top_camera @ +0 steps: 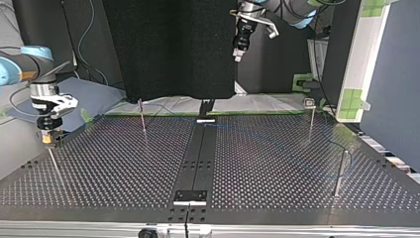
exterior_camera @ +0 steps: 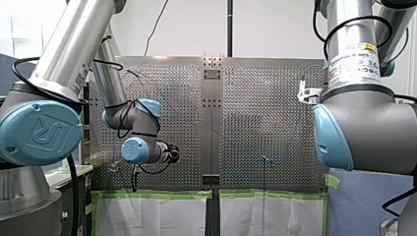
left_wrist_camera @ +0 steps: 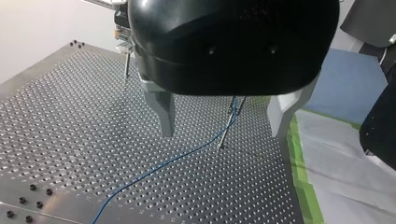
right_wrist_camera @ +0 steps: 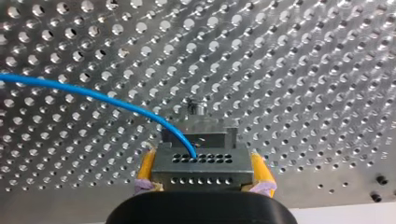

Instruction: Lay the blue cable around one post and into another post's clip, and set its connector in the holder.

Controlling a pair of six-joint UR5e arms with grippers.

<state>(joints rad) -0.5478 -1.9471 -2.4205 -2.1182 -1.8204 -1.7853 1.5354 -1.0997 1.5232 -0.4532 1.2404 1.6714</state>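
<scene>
**Desk:** What is the right arm holding?

**Operator:** My right gripper [right_wrist_camera: 203, 173] has its yellow pads pressed on both sides of the connector [right_wrist_camera: 201, 163], a small metal block with rows of holes. The blue cable [right_wrist_camera: 93, 95] leaves its upper face and curves away over the surface [right_wrist_camera: 303, 70]. I grip the block by its sides so that its face and the cable's exit are free.

**Desk:** And why there?

**Operator:** Just ahead of the connector stands what I take for the holder [right_wrist_camera: 198, 109]. In the top view the gripper hangs directly over a thin rod [top_camera: 54, 166] at that view's left. So I judge the setting-down to be the step in hand, and the block is not yet seated.

**Desk:** The left arm?

**Operator:** My left gripper [left_wrist_camera: 222, 133] is spread wide and holds nothing, raised well above the surface. Between its fingers, lower down, the cable runs across the holes and climbs to the top of a thin post [left_wrist_camera: 232, 112]. Whether it sits in a clip there I cannot tell. Hanging clear, the gripper puts no pull on the line while the other end is placed.

**Desk:** The risk?

**Operator:** A stiff cable can twist the block as it goes down. I would lower it slowly and square.
</scene>
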